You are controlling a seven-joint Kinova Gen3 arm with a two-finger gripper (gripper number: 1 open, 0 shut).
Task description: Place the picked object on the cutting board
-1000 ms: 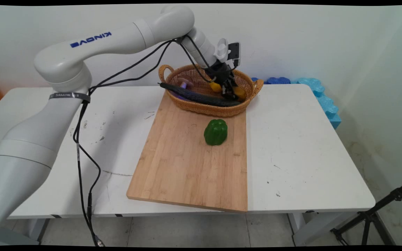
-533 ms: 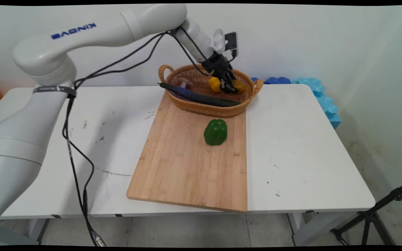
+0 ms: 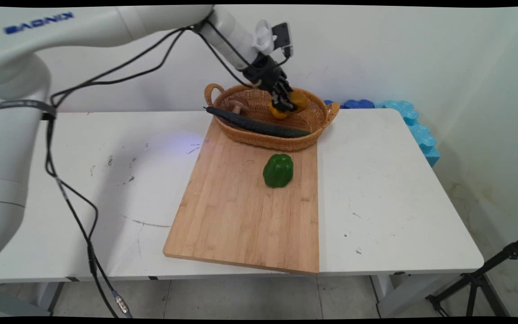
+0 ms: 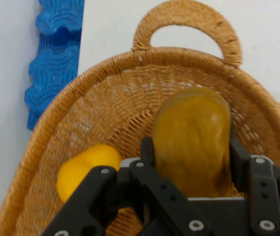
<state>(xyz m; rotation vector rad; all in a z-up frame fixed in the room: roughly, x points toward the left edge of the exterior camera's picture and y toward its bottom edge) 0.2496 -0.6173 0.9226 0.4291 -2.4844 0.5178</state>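
**Pincer gripping an amber piece above the basket**

I am seeing the pincer (image 4: 191,162) pinching a brownish-yellow, rounded piece (image 4: 191,140), a finger pressing each of its sides, so the piece is hanging in the grip rather than resting on the weave. In the main view it (image 3: 296,101) is sitting just above the wicker basket (image 3: 322,118), towards its right half. A brighter yellow piece (image 4: 86,167) is lying on the basket floor just beside the fingers, and I am reading it as loose, not gripped.

A long dark cucumber (image 3: 254,124) is lying slantwise along the basket's near side, its tip poking past the left rim, with a mushroom (image 3: 238,105) behind it. The basket is resting on the far end of the wooden board (image 3: 241,216), where a green pepper (image 3: 278,170) is standing alone, near the basket's front wall. The rest of the board and the counter (image 3: 389,189) to its right are offering open room; blue foam (image 3: 414,126) is lining the far right edge.
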